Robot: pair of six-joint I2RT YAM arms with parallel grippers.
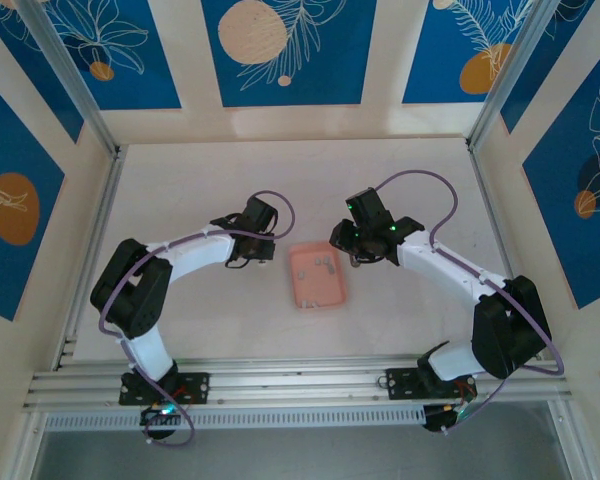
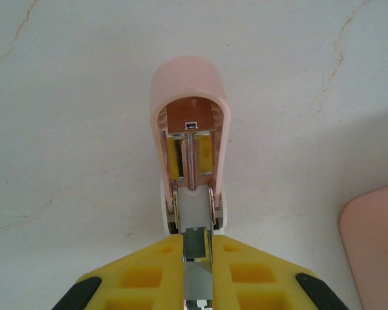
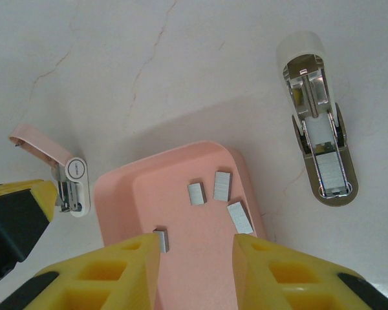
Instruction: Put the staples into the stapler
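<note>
Nearest, right gripper (image 3: 197, 241): yellow fingers (image 3: 116, 274) spread over salmon-pink tray (image 3: 119, 194), pinching nothing. On tray, staples (image 3: 221, 186): six tiny pale grey metal strips, short, flat, rectangular, dull sheen; three close together, fourth apart, just beside one fingertip, two more at tray's near edge. Left of tray, stapler (image 2: 189, 97): pink lid standing open, spring and feed channel exposed, white base beneath. Left gripper (image 2: 196, 242) nearly closed over stapler's open channel, toward its front end, thin metal part pinched between yellow fingers. Off tray's other side, well apart, second stapler (image 3: 320, 148): whitish, lying open, metal channel facing up.
</note>
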